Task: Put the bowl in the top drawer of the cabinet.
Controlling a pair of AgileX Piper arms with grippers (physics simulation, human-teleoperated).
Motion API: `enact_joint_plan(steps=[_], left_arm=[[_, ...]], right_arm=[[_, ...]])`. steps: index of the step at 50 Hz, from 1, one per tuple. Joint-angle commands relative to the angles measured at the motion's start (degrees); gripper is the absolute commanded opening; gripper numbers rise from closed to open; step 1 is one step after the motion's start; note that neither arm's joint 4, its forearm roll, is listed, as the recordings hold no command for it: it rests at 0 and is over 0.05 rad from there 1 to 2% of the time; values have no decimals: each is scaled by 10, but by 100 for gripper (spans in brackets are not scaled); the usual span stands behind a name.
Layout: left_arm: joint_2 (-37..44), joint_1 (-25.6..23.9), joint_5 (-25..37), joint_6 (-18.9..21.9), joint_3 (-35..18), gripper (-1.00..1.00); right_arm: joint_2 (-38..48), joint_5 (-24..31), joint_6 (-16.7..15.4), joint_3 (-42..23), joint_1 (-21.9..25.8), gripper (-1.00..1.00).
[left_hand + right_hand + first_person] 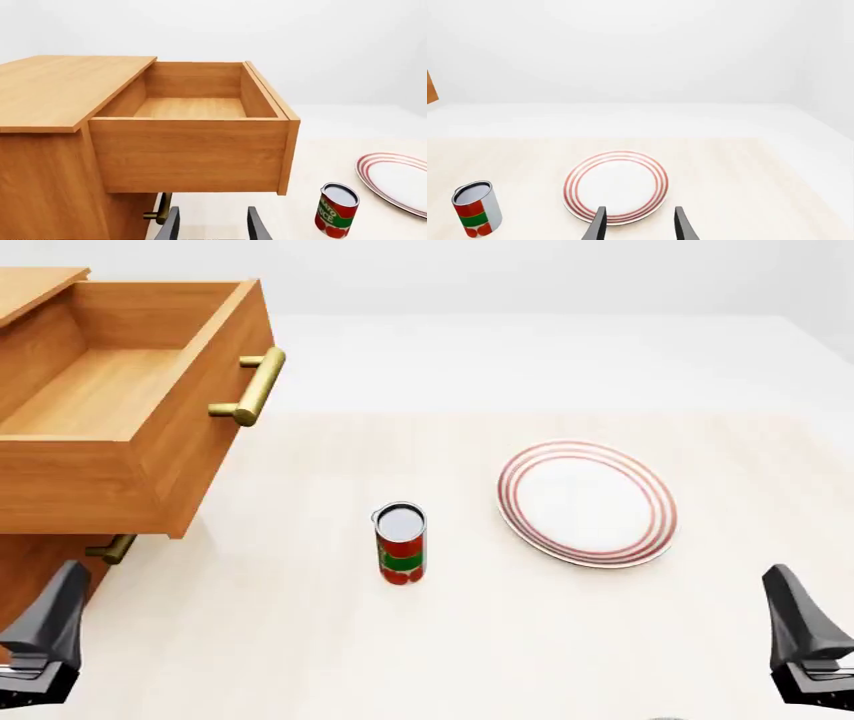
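Both grippers, left gripper point(212, 225) and right gripper point(639, 225), open and empty; bowl nowhere seen, so risk of grabbing flat red-ringed white plate point(587, 502) instead for pulled-out light-brown wooden top drawer point(120, 390).

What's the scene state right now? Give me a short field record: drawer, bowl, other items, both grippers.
top drawer: pulled open, inside bare
cabinet: at the table's left in the front view
bowl: not visible in any view
can: upright, mid-table, apart from the plate
plate: flat, to the can's right in the front view
left gripper: open, empty, below the drawer front
right gripper: open, empty, facing the plate
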Motion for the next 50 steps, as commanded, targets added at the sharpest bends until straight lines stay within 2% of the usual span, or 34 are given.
enact_joint_plan(steps=[1,13,22,25,26,27,36,50], left_arm=[[0,-7,29,-13,-21,100],[-2,-48,117,-37,-92,100],[-2,-71,186,-23,-160,100],[-2,-71,186,-23,-160,100],[-2,-84,219,-13,-195,100],[-2,-90,232,-11,-209,100],[-2,-118,305,-10,-271,100],[-1,-158,371,-17,-324,100]], right_arm=[[3,-2,0,-1,0,100],[3,-3,0,0,0,100],[11,2,0,-13,0,100],[11,2,0,-14,0,100],[12,2,0,-14,0,100],[12,2,0,-14,0,100],[12,2,0,-14,0,100],[11,2,0,-14,0,100]])
